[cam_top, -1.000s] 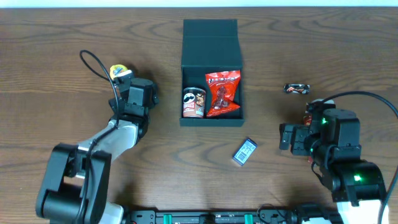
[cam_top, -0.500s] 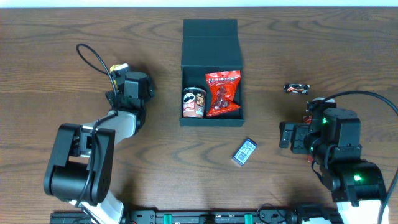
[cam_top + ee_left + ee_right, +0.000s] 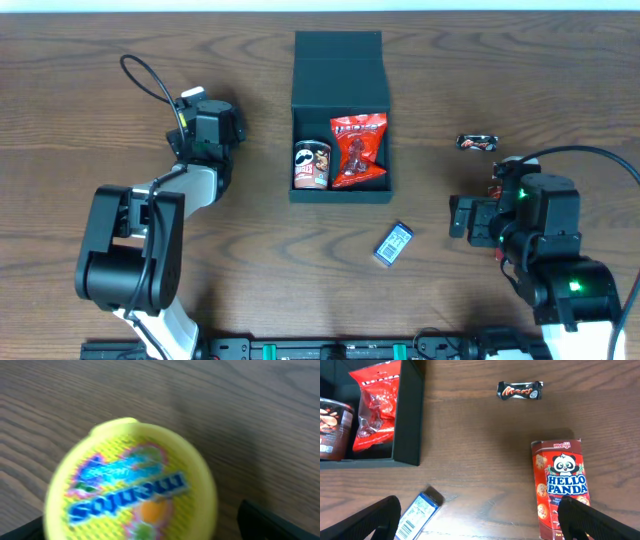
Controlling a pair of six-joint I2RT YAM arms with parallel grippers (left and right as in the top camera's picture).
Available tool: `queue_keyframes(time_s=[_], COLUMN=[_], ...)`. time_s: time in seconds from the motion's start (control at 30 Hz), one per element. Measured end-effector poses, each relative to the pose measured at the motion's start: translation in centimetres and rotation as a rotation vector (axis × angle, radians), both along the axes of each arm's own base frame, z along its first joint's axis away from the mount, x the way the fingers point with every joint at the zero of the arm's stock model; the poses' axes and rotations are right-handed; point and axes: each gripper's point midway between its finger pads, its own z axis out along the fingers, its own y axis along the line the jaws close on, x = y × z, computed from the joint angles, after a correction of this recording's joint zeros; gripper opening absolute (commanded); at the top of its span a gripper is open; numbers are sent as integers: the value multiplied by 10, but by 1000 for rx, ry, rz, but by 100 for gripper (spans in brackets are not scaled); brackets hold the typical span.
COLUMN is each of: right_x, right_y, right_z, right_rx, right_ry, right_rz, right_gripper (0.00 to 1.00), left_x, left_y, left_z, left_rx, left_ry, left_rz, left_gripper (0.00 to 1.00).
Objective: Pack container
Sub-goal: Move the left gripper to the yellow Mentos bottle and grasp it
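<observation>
Finds the left gripper (image 3: 198, 112) spread open right above the yellow round snack cup with a printed lid (image 3: 131, 485), with a dark fingertip at each lower corner of the left wrist view and nothing clamped yet. Reads as the last of an approach to a pick, not a grasp.

Places the dark teal-green square cardboard container (image 3: 338, 70) at the centre rear of the brown wooden table (image 3: 100, 60), flap lid thrown back, away from the robot. Counts 2 items inside already: a small brown-and-white Pringles can (image 3: 311, 164) on the left and a red crinkled snack bag (image 3: 358, 150) touching it on the right. Leaves little bare floor in there, judging from above.

Moving outward, spots a blue-and-white flat packet (image 3: 394, 244) near the container's front right corner, a black Mars bar (image 3: 520, 390) and a red Hello Panda box (image 3: 561, 487) well to the right, and the cup well to the left. Makes 4 items yet to pack.

Against 1 second ago, shows the left arm swung further from the robot: cup lid plain beside the gripper then, half covered at 0.5 seconds, almost wholly hidden beneath it now. Marks the cup as next in line for the container. Shows no shift in the right gripper (image 3: 481, 525), open and empty near the Hello Panda box, nor in anything else.
</observation>
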Motion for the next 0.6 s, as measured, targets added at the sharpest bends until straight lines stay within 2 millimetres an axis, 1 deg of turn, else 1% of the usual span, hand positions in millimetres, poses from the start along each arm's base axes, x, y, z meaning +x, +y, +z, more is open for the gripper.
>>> queue_keyframes(time_s=[0.13, 0.33, 0.4, 0.47, 0.53, 0.57, 0.6], right_x=[2, 5, 6, 7, 7, 7, 7], right_y=[0, 0, 0, 0, 1, 1, 1], right_z=[2, -4, -6, -9, -12, -12, -12], right_rx=[1, 4, 7, 10, 11, 11, 11], right_ry=[-12, 14, 24, 37, 47, 49, 49], right_rz=[0, -6, -11, -15, -18, -18, -18], right_gripper=[99, 99, 99, 99, 99, 99, 99], left_x=[0, 1, 1, 1, 1, 1, 1], left_y=[8, 4, 3, 2, 1, 1, 1], left_z=[0, -2, -3, -4, -5, -5, -6], left_rx=[2, -16, -21, -25, -26, -26, -26], left_ry=[2, 5, 7, 9, 13, 13, 14], left_rz=[16, -4, -9, -16, -19, -20, -21], left_gripper=[89, 87, 78, 76, 71, 70, 66])
